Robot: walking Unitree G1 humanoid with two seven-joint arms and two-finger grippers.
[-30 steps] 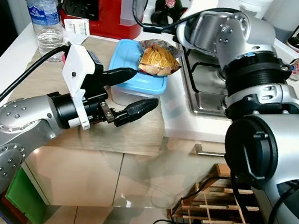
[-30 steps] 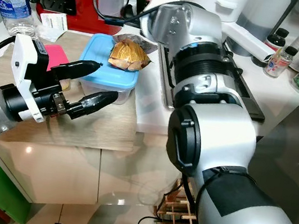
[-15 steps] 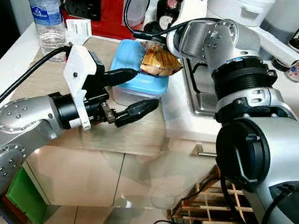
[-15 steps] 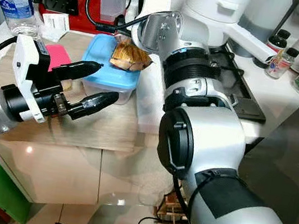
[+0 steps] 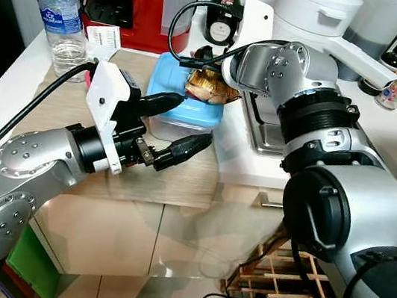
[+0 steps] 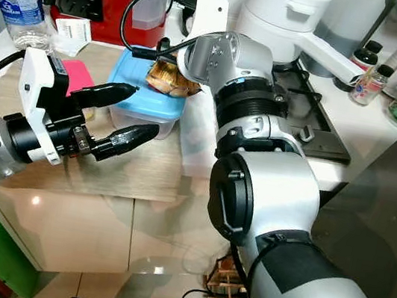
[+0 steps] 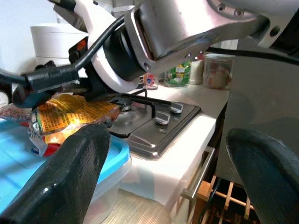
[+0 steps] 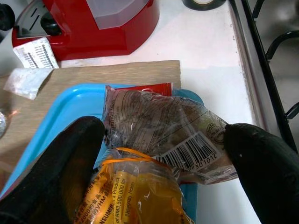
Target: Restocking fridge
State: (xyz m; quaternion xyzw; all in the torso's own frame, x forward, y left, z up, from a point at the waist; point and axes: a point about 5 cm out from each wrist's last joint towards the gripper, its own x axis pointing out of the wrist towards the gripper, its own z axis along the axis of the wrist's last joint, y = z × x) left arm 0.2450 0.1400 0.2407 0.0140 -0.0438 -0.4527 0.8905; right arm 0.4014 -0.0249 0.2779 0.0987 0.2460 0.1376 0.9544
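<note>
A clear container with a blue lid (image 5: pixel 179 106) stands on a wooden board (image 5: pixel 70 102) on the counter. An orange and brown snack packet (image 5: pixel 207 84) lies on the lid's far right corner. My right gripper (image 8: pixel 161 133) reaches in from the hob side and hangs just over the packet, open, one black finger (image 8: pixel 70 158) on each side of it. My left gripper (image 5: pixel 186 124) hovers well above the board at the container's near edge, pointing right, open and empty; one of its fingertips (image 7: pixel 70 182) is close to the lid.
A water bottle (image 5: pixel 58 9) stands at the board's far left. A red appliance (image 5: pixel 142 4) and a dark bottle (image 5: pixel 221 16) stand behind. The steel hob (image 5: pixel 269 130) lies right of the container. A wooden rack (image 5: pixel 289 292) sits on the floor below.
My right arm has lowered its gripper over the packet on the lid. The packet, the container and my left gripper stay where they were.
</note>
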